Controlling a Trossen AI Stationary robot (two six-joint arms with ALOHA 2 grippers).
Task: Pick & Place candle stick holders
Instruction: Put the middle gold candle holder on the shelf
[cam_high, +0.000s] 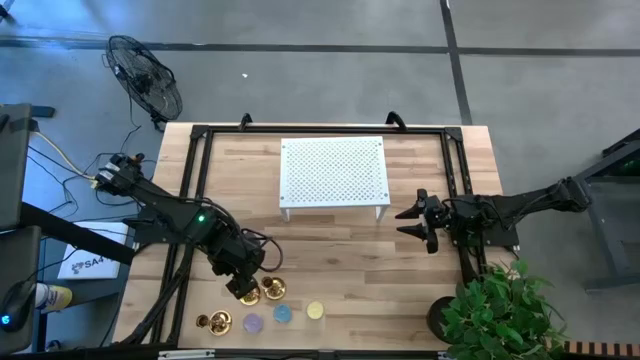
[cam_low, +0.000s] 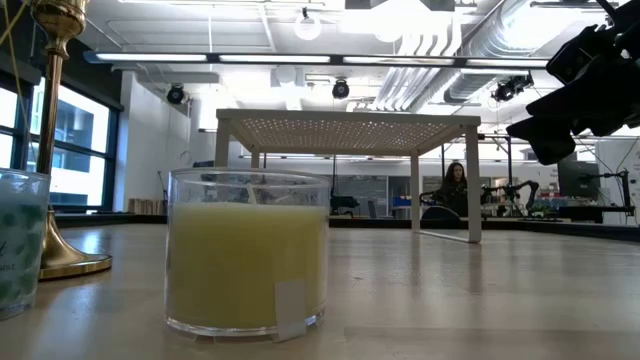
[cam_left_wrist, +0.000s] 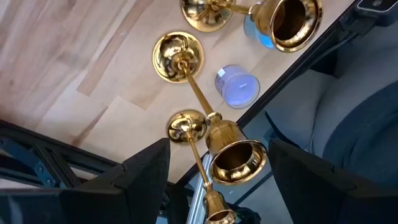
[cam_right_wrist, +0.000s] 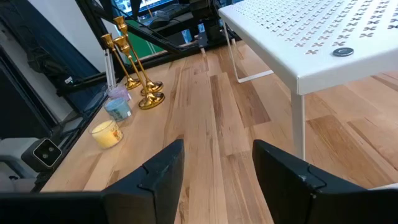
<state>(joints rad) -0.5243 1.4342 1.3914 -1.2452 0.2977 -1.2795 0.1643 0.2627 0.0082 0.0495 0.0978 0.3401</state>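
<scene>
Right now the left gripper (cam_high: 243, 287) hovers with fingers released above the candle holders (cam_left_wrist: 186, 62) near the desk's front edge. Centre on one slim stem before clenching, I judge. The right gripper (cam_high: 412, 222) waits released near the right edge.

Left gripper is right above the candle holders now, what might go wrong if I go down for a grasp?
1. The holders stand close together; the open left gripper may knock a neighbour over.
2. Their stems are thin and tall on small bases, so a nudge could tip one.
3. The candles sit right beside them near the table edge and could get pushed off.
</scene>
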